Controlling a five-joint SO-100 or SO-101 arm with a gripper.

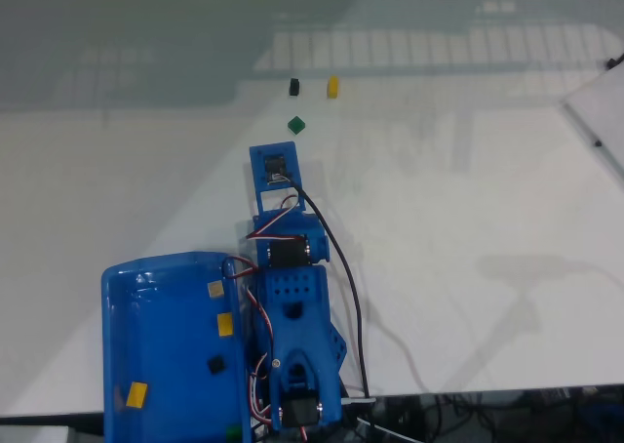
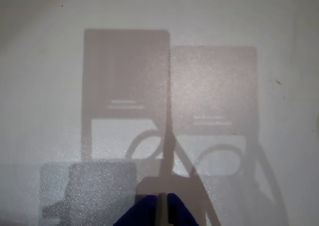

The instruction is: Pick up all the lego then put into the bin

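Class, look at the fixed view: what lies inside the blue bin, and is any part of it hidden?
Inside the bin lie three yellow bricks and a black brick. The arm covers its right edge, and the frame cuts off its bottom, so bricks there cannot be counted.

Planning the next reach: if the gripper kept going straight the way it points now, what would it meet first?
Probably the green lego, just ahead of the gripper in the fixed view. The black lego lies further on. Height is unclear.

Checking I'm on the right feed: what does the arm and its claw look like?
A bright-blue plastic arm with black servo blocks, red and white wiring, and a black cable trailing off its side. Its head is a square blue plate. In the wrist view the claw shows as two blue tips.
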